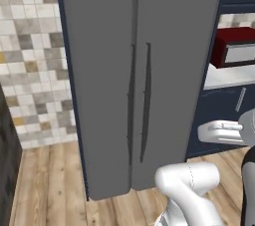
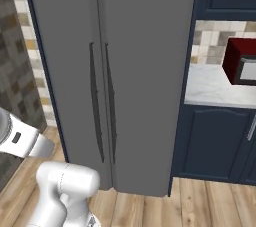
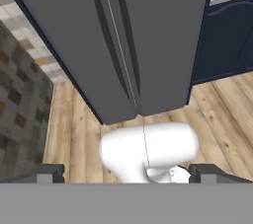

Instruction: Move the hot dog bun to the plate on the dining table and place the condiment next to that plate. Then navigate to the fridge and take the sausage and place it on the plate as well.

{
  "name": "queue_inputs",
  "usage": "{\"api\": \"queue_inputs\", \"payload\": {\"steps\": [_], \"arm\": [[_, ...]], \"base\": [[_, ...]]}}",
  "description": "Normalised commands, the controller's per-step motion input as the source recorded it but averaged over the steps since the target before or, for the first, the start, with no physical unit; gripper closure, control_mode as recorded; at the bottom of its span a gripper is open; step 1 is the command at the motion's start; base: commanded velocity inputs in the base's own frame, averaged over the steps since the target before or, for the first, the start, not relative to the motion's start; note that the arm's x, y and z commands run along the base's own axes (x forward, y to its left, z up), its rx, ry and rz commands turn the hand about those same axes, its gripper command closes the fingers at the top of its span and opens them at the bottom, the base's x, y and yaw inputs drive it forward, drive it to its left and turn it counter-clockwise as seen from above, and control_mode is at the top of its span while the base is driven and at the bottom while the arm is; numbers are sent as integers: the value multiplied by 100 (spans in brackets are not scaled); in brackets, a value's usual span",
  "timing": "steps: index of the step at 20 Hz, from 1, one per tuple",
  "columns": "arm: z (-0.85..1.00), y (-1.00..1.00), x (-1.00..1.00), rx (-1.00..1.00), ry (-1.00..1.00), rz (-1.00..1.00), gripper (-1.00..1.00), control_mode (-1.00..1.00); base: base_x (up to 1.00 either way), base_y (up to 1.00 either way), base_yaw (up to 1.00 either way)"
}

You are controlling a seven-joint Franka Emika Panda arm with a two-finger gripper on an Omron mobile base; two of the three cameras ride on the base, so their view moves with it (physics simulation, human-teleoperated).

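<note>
Hand view, tool (image 3: 126, 173) tips wide apart facing closed fridge (image 3: 123, 35) (doors shut), right base view adds red microwave (image 2: 242, 61)

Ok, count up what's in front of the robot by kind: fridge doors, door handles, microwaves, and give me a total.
Fridge doors: 2, left door and right door, both closed
Door handles: 2, left handle and right handle, upright beside the centre seam
Microwaves: 1, red microwave on the white counter
Total: 5
</note>
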Motion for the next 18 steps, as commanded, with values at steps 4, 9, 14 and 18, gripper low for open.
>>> {"api": "queue_inputs", "payload": {"steps": [4,9,14,18], "arm": [[0,0,0,0,0,0,-100,100],[0,0,0,0,0,0,-100,100],[0,0,0,0,0,0,-100,100],[0,0,0,0,0,0,-100,100]], "base": [[10,0,1],[-17,9,0],[-32,10,0],[-36,12,0]]}}
